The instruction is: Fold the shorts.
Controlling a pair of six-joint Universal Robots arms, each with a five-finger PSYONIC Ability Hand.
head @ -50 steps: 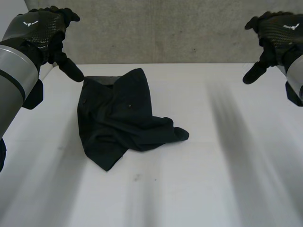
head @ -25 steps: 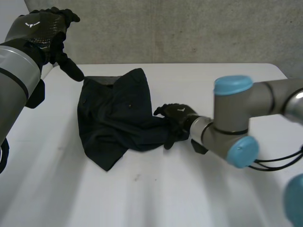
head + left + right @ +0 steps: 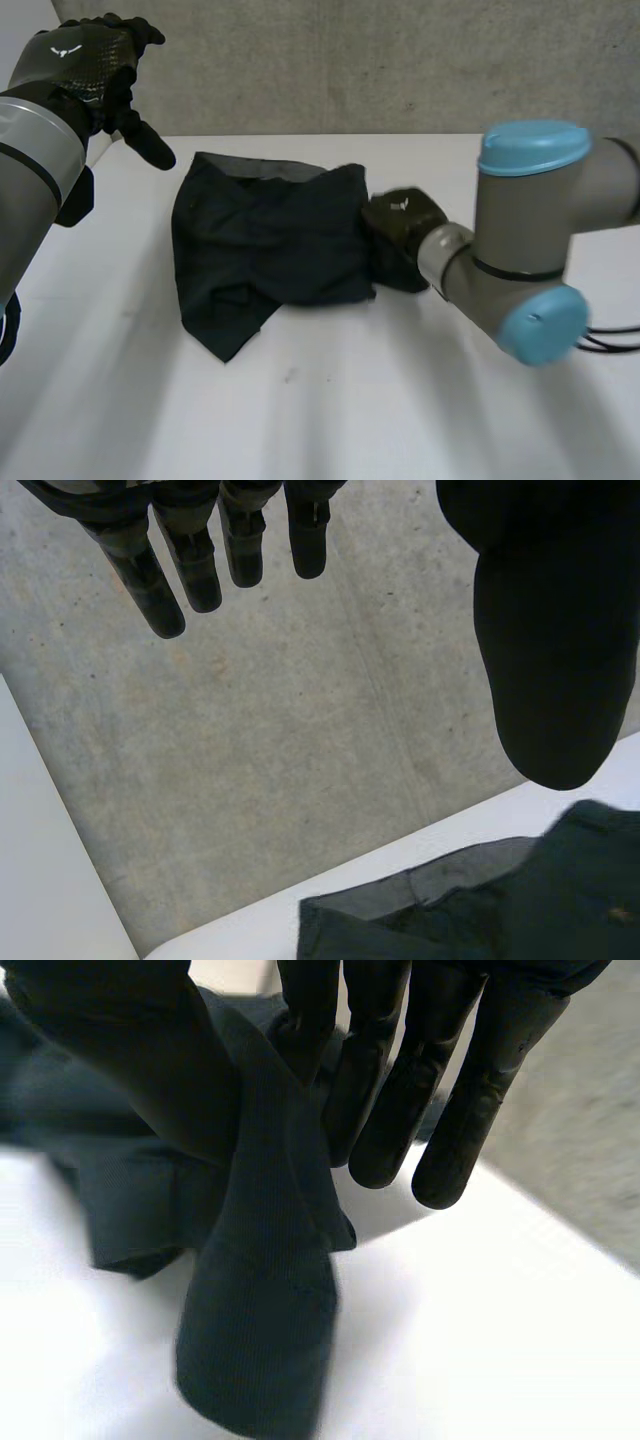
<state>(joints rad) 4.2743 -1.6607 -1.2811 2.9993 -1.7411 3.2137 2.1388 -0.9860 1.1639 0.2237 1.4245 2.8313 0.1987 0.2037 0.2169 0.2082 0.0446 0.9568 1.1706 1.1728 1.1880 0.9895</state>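
pinching the right edge of the shorts (image 3: 265, 250), which lie crumpled on the white table (image 3: 340, 400), the right hand (image 3: 398, 232) clamps cloth between thumb and fingers; the left hand (image 3: 85, 62) hovers raised, fingers straight.

White table (image 3: 420, 420), matte top, small dark speck (image 3: 289, 377) approx. front-middle. Behind it a grey concrete wall (image 3: 400, 70): rough, mottled, w/ tiny pits & a few brownish spots. Table's far edge runs straight along the wall's base. Left wrist view: faint diagonal seam (image 3: 391, 710) across the concrete, & a pale white panel (image 3: 50, 860) beside it, can't tell what it is. Light soft & even, tabletop bright, concrete duller.
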